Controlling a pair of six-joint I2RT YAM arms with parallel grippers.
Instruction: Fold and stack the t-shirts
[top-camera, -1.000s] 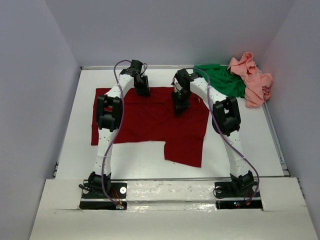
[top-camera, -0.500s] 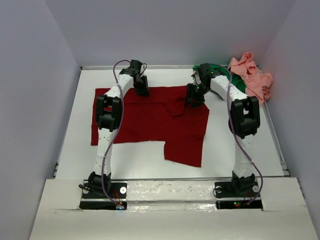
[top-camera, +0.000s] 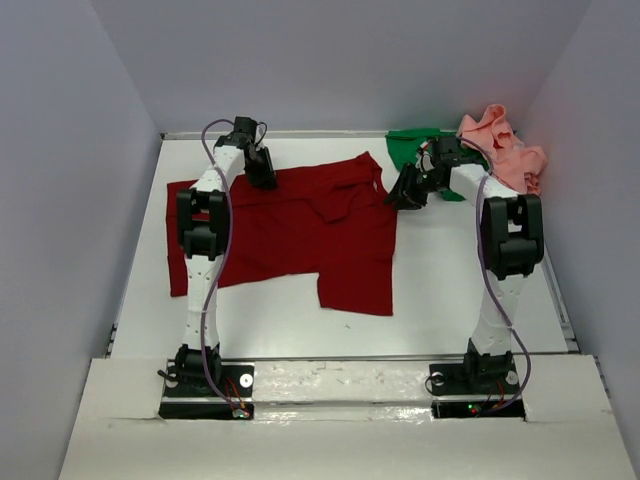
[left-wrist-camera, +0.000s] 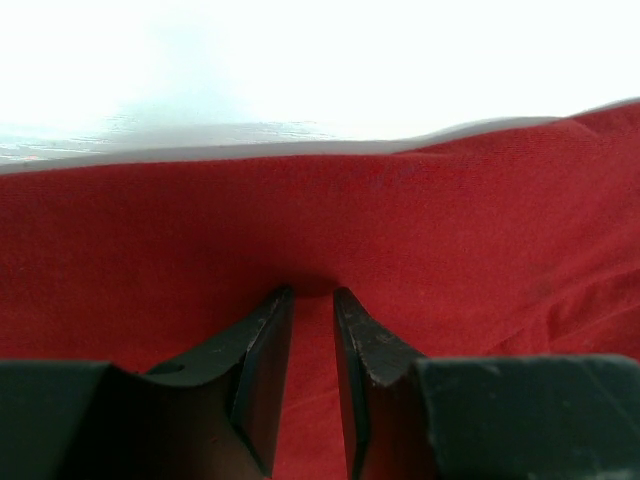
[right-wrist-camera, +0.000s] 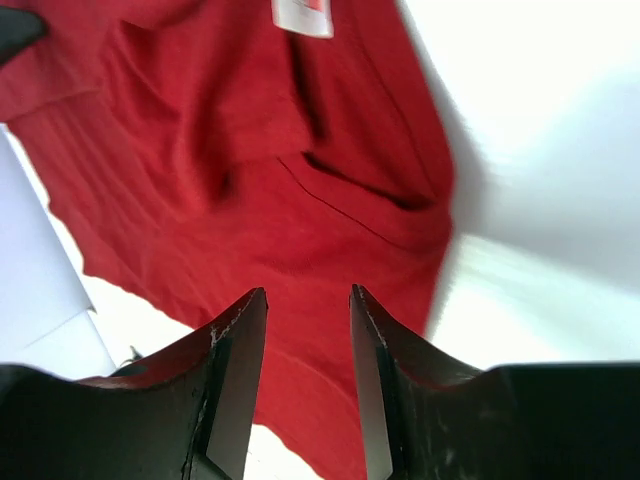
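The dark red t-shirt, soft matte cloth, lies spread mostly flat across the middle of the white tabletop, with a squarish flap reaching toward the near edge. The left claw pinches its far edge, jaws nearly closed on the fabric. The right claw hangs parted and empty. In the tabletop's far right corner, the green t-shirt and pink t-shirt sit crumpled.
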